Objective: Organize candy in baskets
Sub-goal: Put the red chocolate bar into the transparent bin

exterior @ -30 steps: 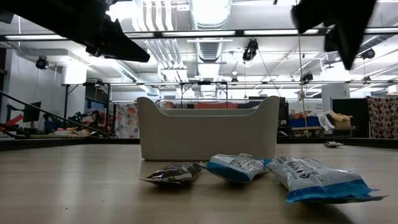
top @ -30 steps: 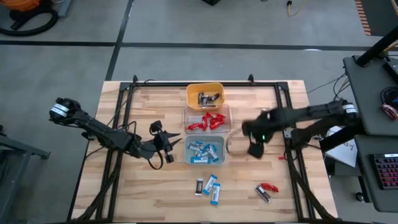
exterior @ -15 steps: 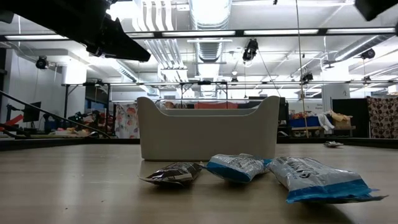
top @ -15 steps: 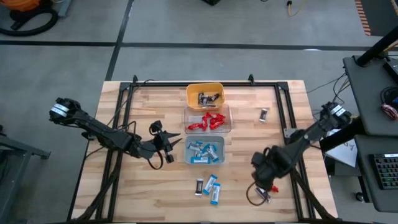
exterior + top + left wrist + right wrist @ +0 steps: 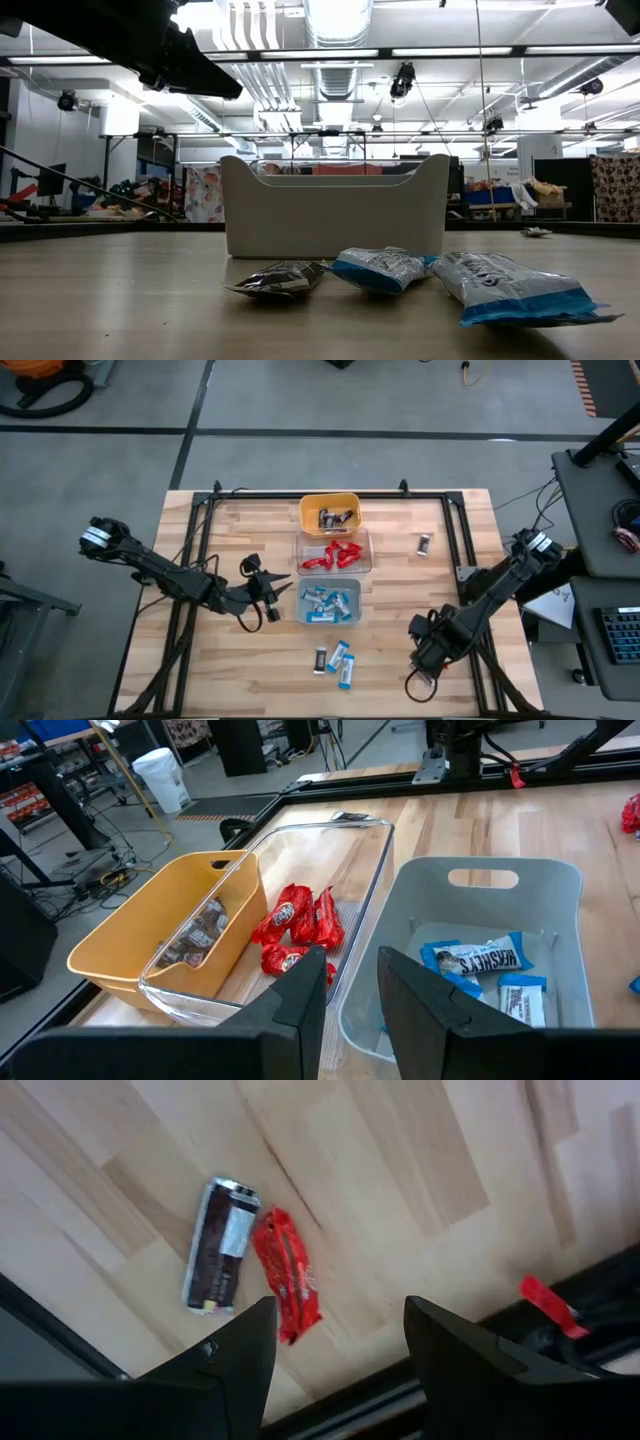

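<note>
Two light, crinkly bars, red candy (image 5: pixel 287 1273) touching dark candy (image 5: pixel 220 1244), lie under our right gripper (image 5: pixel 340 1342), its fingers half open and empty; we judge the slick red wrapper best pinched across its middle. Left gripper (image 5: pixel 352 990) hovers beside the grey basket (image 5: pixel 470 880), partly parted, holding nothing.

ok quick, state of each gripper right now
left gripper: partly open, holding nothing, beside the grey-blue basket.
right gripper: half open, empty, above the red candy and dark candy.
</note>
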